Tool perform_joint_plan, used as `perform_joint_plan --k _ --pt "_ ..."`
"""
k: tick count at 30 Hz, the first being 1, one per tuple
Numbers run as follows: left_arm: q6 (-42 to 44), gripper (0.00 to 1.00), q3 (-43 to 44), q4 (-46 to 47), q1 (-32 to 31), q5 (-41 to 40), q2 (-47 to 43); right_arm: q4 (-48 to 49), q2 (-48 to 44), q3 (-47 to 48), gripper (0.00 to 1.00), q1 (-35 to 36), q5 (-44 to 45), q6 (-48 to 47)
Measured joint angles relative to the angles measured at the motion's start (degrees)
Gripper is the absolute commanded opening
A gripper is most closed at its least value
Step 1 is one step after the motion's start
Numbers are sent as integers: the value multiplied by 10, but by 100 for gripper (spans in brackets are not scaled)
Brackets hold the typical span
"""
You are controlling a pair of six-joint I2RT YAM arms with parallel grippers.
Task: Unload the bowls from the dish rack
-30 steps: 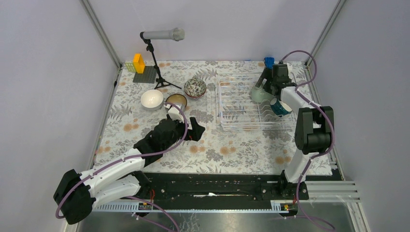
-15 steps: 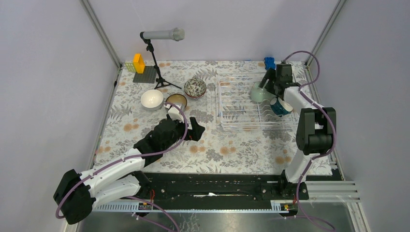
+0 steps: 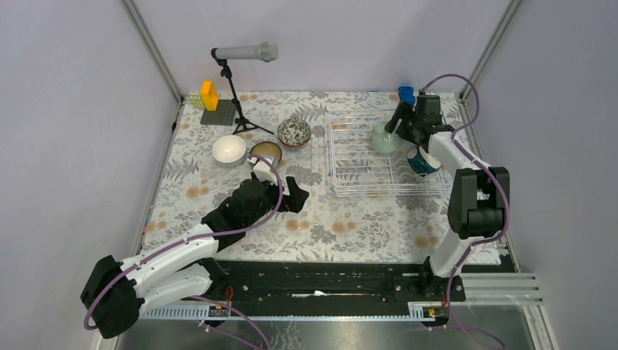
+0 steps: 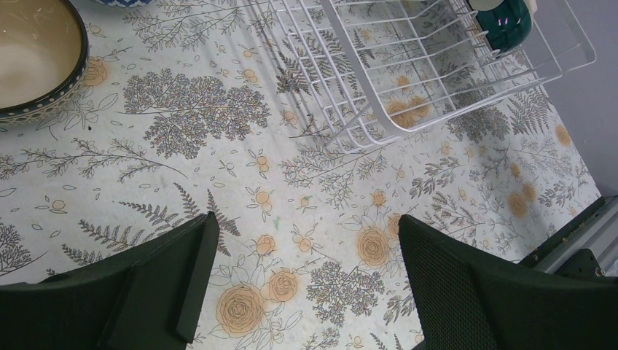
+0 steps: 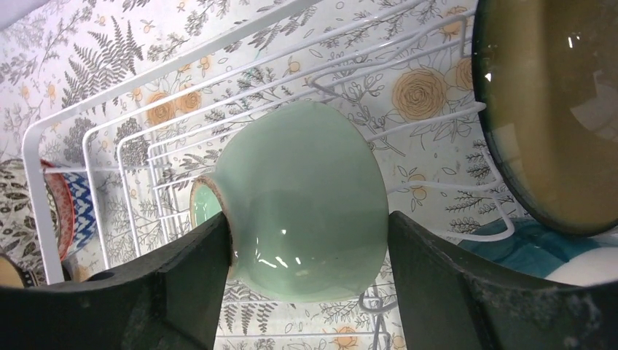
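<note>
Pale lilac walls (image 3: 73, 87) enclose a floral-clothed table (image 3: 350, 219); the lighting seems even.

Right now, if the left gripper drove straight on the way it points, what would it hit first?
Probably the floral tablecloth ahead of the open left gripper, short of the dish rack's near corner; depth is hard to judge.

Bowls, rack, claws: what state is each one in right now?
Mint green bowl: tipped on its side, gripped.
Right claw: closed on the mint green bowl.
Left claw: open, empty.
Teal bowl: on edge in the dish rack.
Dish rack: partly unloaded.
White bowl: upright on the table.
Dark brown bowl: upright on the table.
Patterned bowl: upright on the table.
</note>
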Motion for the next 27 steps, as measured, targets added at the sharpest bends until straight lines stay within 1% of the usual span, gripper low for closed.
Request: perform_joint_plan --k 3,7,11,16,19,23,25,27 --pt "0 99 0 0 0 0 0 -9 -14 0 52 14 17 -22" --pt "0 99 0 1 0 0 1 -30 -33 2 52 59 82 -66" --pt "1 99 0 1 0 0 8 -45 -36 16 52 116 178 -116" --pt "3 99 0 1 0 0 8 -52 -28 36 52 178 319 -185" --pt "4 99 0 2 0 0 9 -39 -10 47 52 210 410 -236" --pt "5 99 0 4 0 0 13 -13 36 59 53 246 506 -303" --pt "5 99 0 4 0 0 16 -5 70 72 54 261 549 -334" --pt "5 99 0 4 0 0 16 -2 99 82 56 269 573 -354"
